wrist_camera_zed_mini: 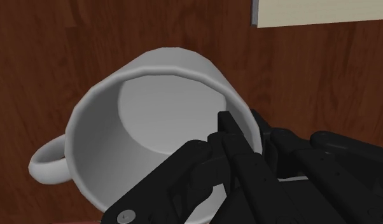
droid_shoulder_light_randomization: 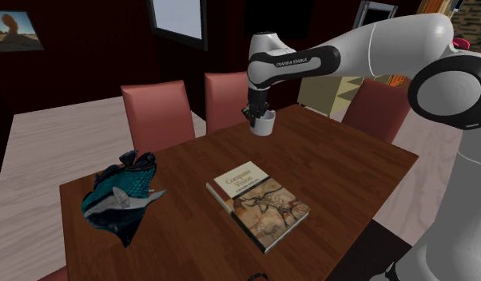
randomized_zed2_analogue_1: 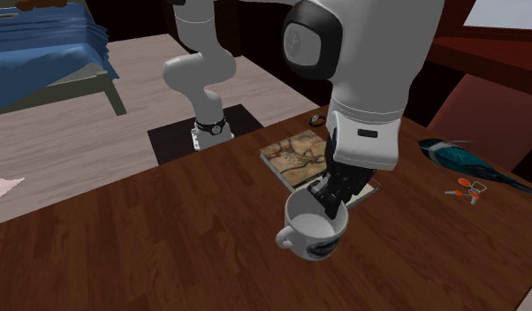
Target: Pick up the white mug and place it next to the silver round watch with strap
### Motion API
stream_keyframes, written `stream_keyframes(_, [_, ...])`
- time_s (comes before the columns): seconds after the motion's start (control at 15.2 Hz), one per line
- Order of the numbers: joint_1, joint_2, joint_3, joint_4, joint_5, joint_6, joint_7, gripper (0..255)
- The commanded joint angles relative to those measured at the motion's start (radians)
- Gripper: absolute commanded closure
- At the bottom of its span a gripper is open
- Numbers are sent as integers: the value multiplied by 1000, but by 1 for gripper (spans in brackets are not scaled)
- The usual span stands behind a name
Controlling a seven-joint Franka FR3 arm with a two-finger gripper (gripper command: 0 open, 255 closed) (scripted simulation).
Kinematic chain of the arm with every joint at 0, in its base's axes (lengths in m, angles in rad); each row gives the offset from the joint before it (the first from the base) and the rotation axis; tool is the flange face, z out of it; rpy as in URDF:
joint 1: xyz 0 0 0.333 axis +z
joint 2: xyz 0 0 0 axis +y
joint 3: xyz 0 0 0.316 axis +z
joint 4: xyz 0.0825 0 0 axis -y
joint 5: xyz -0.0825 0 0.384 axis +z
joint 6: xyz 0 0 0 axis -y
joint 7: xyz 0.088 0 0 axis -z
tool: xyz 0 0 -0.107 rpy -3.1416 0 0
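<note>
A white mug (droid_shoulder_light_randomization: pixel 265 124) with a handle hangs tilted at the far side of the brown wooden table (droid_shoulder_light_randomization: pixel 343 176). My black gripper (droid_shoulder_light_randomization: pixel 257 114) is shut on its rim. In the second exterior view the mug (randomized_zed2_analogue_1: pixel 314 228) leans with its handle towards that view's left, and the gripper (randomized_zed2_analogue_1: pixel 333 206) clasps the rim from above. The wrist view shows the mug (wrist_camera_zed_mini: pixel 139 121) from above, with one finger inside and one outside of the wall at the gripper (wrist_camera_zed_mini: pixel 244 132). A small dark round thing (randomized_zed2_analogue_1: pixel 317 117), perhaps the watch, lies at the table's edge beyond the book.
A book (droid_shoulder_light_randomization: pixel 259 203) lies in the middle of the table. A teal bird figure (droid_shoulder_light_randomization: pixel 123 195) lies at the shoulder view's left end. Three red chairs (droid_shoulder_light_randomization: pixel 159 112) stand along the far side. A small orange item (randomized_zed2_analogue_1: pixel 467 187) lies near the bird (randomized_zed2_analogue_1: pixel 472 163).
</note>
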Motion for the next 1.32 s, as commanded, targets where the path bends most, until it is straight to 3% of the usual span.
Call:
stream_keyframes(0.0, [-1,-9,0,18,2,-27,-4,255])
stream_keyframes(0.13, [-1,-12,0,36,3,-47,-6,255])
stream_keyframes(0.66, [71,-221,55,-242,7,14,129,255])
stream_keyframes(1.25, [157,-398,144,-446,34,32,295,255])
